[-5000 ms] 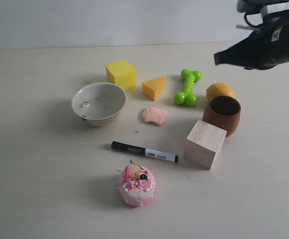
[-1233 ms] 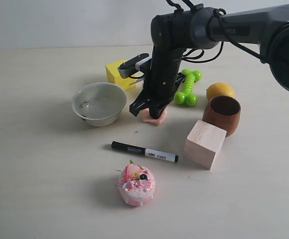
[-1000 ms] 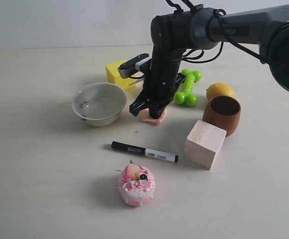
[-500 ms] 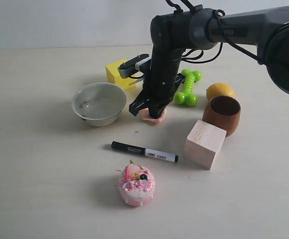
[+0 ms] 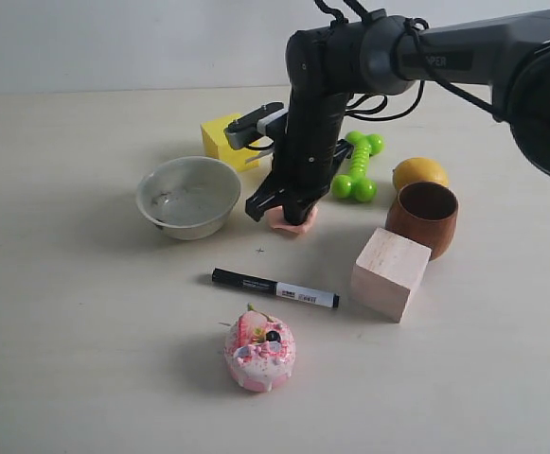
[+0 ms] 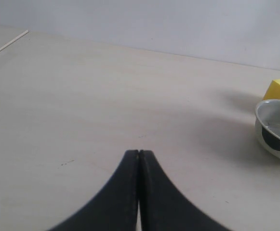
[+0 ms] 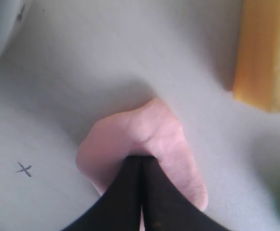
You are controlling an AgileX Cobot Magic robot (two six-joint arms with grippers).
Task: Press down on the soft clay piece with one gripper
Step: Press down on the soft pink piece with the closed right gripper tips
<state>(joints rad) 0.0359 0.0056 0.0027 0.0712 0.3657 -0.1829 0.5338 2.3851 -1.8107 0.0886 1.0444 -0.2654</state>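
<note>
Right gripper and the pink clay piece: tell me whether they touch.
Touching. The right wrist view shows the right gripper, shut, pressed into the soft clay piece, which creases around its tips.

**Crowded round the clay, open on the left**

Bowl [image 5: 187,197], yellow cube [image 5: 216,135], bone toy [image 5: 358,165] and cup [image 5: 426,218] hem in the clay [image 5: 294,224], and the right arm [image 5: 317,123] stands over it. Marker [image 5: 275,288], block [image 5: 390,272] and cake [image 5: 259,348] bar the near side. Left of the bowl the table [image 5: 66,284] is bare.
</note>
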